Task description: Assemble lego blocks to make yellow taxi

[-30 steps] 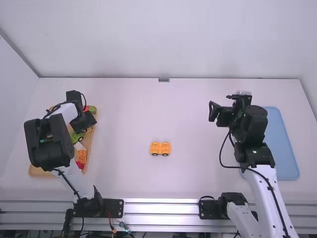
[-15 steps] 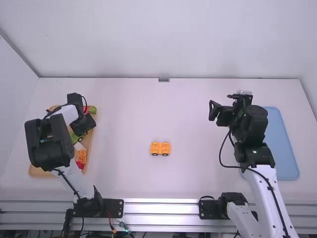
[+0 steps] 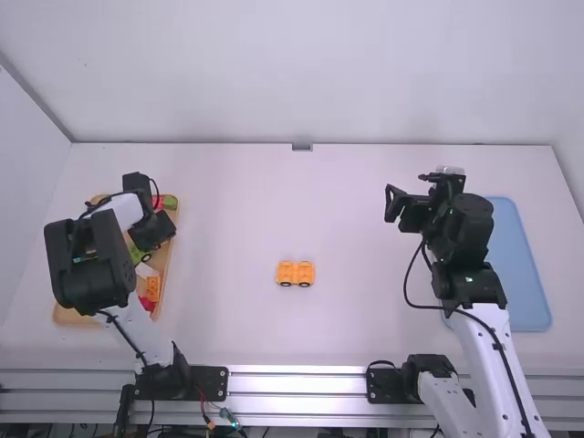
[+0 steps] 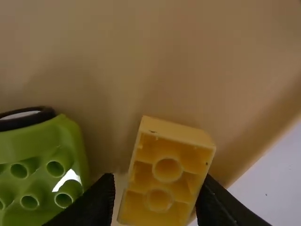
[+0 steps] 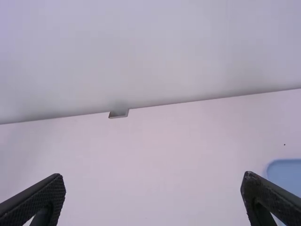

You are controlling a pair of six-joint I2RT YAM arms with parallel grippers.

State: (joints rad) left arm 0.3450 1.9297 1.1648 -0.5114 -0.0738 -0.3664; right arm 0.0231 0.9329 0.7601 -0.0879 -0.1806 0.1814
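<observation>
Over by the bench's left edge, the left arm (image 3: 88, 269) blocks much of the shallow wooden tray (image 3: 68, 316) and the pieces inside. In the left wrist view, the studded green plastic block (image 4: 44, 174) and its black wheel (image 4: 28, 120) get sliced off by the picture's edge, while near the bench's right edge, the right arm (image 3: 464, 242) masks part of the flat blue plastic tray (image 3: 525, 274).
</observation>
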